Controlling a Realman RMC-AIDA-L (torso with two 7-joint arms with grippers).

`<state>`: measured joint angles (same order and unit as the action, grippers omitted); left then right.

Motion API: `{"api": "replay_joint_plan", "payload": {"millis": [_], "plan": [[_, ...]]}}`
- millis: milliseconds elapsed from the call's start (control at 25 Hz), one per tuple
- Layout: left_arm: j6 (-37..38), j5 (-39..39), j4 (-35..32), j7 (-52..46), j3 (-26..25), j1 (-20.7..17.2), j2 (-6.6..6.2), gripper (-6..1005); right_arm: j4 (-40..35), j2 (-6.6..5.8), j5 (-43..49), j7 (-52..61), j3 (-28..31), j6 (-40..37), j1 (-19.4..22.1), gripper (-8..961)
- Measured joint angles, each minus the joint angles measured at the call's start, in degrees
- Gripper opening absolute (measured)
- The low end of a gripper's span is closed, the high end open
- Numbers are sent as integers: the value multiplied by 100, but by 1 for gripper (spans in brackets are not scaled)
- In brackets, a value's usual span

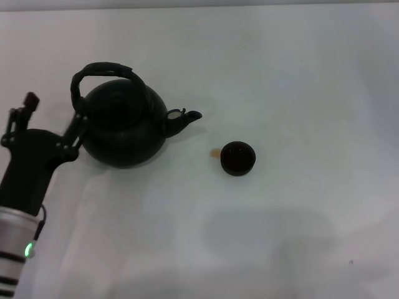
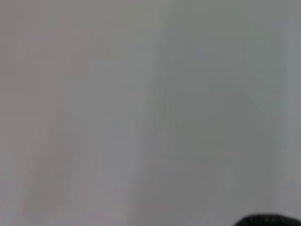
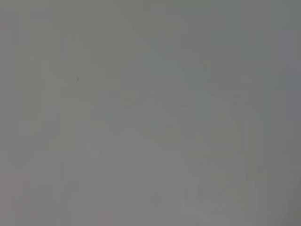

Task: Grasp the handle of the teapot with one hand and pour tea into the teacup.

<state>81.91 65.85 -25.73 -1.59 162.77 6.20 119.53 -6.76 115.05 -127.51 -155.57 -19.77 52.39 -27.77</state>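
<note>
**Teapot handling and grip point**

The teapot (image 1: 124, 128) stands upright on the bench (image 1: 299, 75), spout toward the teacup (image 1: 237, 157), which sits apart from it. A small amber spot (image 1: 215, 153) lies just beside the cup. The left gripper (image 1: 76, 128) is at the pot's far side from the spout, near the base of the handle (image 1: 106, 71); its fingers are apart. The right gripper is not in view.

The pot looks like dark cast metal: judge it heavy, rigid and possibly smooth. Grip the arched handle near its top, firmly, so the pot cannot swing. The cup appears small and light; it may tip easily.
</note>
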Motion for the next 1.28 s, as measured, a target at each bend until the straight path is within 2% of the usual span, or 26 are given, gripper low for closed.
{"api": "replay_joint_plan", "payload": {"millis": [200,480,640,1280], "plan": [[666,214,240,-310,-116,-228,-9,893,0,0,0,0,4,0,15,839],[988,1473,825,-1024,-215,-238,-23,894,46,10,0,0,-7,68,95,838],[837,1884,1103,-1075,-220,-77,-26,894,76,28,13,34,-82,100,94,838],[348,2025,1695,-1306,-225,709,-42,893,156,21,17,295,-391,386,54,839]]}}
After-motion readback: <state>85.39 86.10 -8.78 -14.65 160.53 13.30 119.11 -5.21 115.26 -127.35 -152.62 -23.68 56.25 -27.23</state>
